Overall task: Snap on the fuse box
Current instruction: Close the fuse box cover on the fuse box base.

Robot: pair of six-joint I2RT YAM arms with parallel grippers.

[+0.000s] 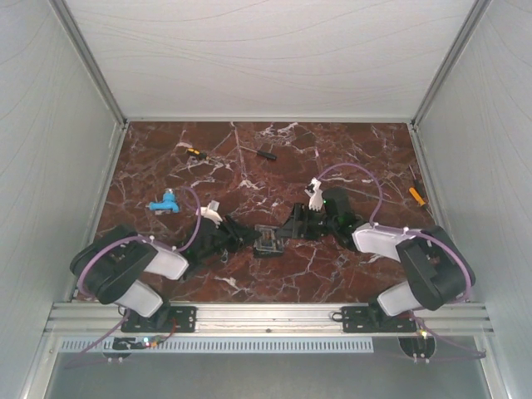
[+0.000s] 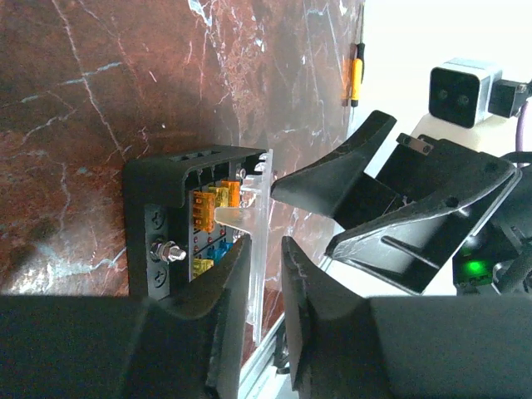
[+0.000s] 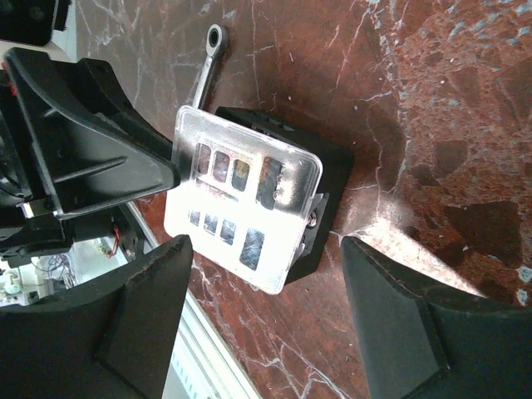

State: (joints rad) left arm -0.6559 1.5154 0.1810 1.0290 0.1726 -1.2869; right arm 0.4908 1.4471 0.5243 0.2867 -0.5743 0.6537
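The fuse box (image 1: 268, 241) is a small black box on the marble table (image 1: 274, 150), between my two grippers. In the left wrist view its orange, yellow and blue fuses (image 2: 214, 199) show inside the black body (image 2: 166, 179). A clear cover (image 3: 241, 195) lies tilted over the box's open face (image 3: 328, 179). My left gripper (image 2: 266, 245) is closed on the edge of that clear cover (image 2: 259, 208). My right gripper (image 3: 264, 249) is wide open, its fingers on either side of box and cover, touching neither. It also shows in the left wrist view (image 2: 307, 216).
A metal wrench (image 3: 208, 58) lies just beyond the box. A blue part (image 1: 164, 203) sits at the left, two small screwdrivers (image 1: 196, 153) (image 1: 266, 154) at the back, an orange tool (image 1: 416, 196) at the right. White walls enclose the table; a metal rail (image 1: 266, 316) runs along the near edge.
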